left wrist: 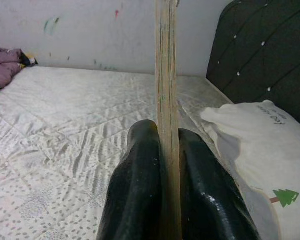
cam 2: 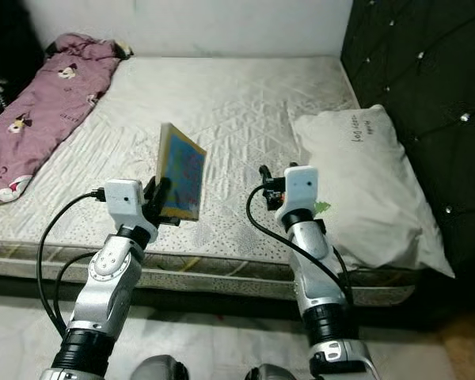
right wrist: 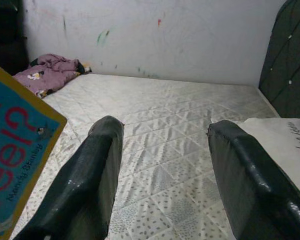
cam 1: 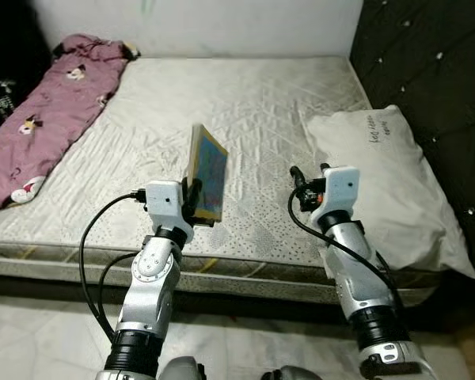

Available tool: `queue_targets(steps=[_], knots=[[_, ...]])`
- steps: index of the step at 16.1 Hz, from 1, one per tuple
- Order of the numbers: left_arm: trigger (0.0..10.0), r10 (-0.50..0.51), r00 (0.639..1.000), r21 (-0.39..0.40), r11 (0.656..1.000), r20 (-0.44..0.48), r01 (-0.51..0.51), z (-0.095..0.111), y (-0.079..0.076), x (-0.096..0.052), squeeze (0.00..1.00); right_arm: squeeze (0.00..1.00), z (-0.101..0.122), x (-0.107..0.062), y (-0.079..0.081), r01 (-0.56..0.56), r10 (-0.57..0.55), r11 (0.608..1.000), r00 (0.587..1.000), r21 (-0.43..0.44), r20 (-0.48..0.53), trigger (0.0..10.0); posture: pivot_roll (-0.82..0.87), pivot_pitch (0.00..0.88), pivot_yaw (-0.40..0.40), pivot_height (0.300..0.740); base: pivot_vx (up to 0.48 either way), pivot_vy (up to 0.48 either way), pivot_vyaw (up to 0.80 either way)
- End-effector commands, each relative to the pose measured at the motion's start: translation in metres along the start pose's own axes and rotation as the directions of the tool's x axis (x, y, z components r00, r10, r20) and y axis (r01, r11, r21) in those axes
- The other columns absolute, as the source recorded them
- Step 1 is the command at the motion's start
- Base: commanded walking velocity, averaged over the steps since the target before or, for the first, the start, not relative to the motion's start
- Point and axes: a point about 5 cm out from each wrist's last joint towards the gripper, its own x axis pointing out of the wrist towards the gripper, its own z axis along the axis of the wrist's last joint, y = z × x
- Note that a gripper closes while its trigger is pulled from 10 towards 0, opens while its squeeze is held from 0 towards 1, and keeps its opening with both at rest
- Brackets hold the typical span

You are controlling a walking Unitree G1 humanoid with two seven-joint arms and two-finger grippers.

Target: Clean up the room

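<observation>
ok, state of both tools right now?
Left tool: closed on the picture book, held upright on edge above the mattress.
Right tool: open, holding nothing.

The two eye views are looking forward and down from the robot's head, taking in both arms and the whole mattress (cam 1: 261,103) from its near edge to the far wall. They are sharing almost the same scene, the right eye sitting slightly to the right. The left wrist view is looking low along its fingers (left wrist: 135,195) across the mattress, very near the book's (left wrist: 166,100) edge. The right wrist view is facing the same wall (right wrist: 190,35), sharing the pillow (right wrist: 290,135) and pink blanket (right wrist: 50,72).
</observation>
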Motion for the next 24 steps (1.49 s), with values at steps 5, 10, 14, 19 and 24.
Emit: queue_targets(steps=[5,10,14,19,24], knots=[[10.0,0.007,0.998,0.008,1.0,0.059,-0.007,0.0126,0.0032,0.0025,0.0,0.0,0.0036,0.0027,0.0021,-0.002,0.002,1.0,1.0,0.002,0.01,10.0,-0.02,0.0,0.031,0.74,0.0,0.0,0.0],[10.0,-0.034,0.996,-0.009,0.999,0.078,0.035,0.014,-0.0002,-0.0004,0.0,0.0,0.003,0.002,0.0022,-0.003,0.003,1.0,1.0,0.013,0.009,10.0,-0.02,0.0,0.029,0.74,0.239,0.0,0.0],[10.0,-0.036,0.996,-0.009,0.999,0.077,0.037,0.0137,-0.0005,-0.0005,0.0,0.0,0.0022,0.0017,0.0022,-0.004,0.004,1.0,1.0,0.012,0.007,10.0,-0.02,0.0,0.029,0.74,0.408,0.0,0.0],[10.0,-0.043,0.996,-0.009,0.999,0.078,0.044,0.0141,-0.0005,-0.001,0.0,0.0,0.0021,0.0011,0.002,-0.001,0.001,1.0,1.0,0.011,0.007,10.0,-0.02,0.0,0.033,0.74,0.48,0.0,0.0],[10.0,-0.027,0.998,-0.025,0.999,0.059,0.029,0.0111,0.0001,-0.0005,0.0,0.0,0.0003,0.0004,0.0006,0.0,0.0,1.0,1.0,0.007,0.004,10.0,-0.01,0.0,0.033,0.74,0.319,0.0,0.0]])
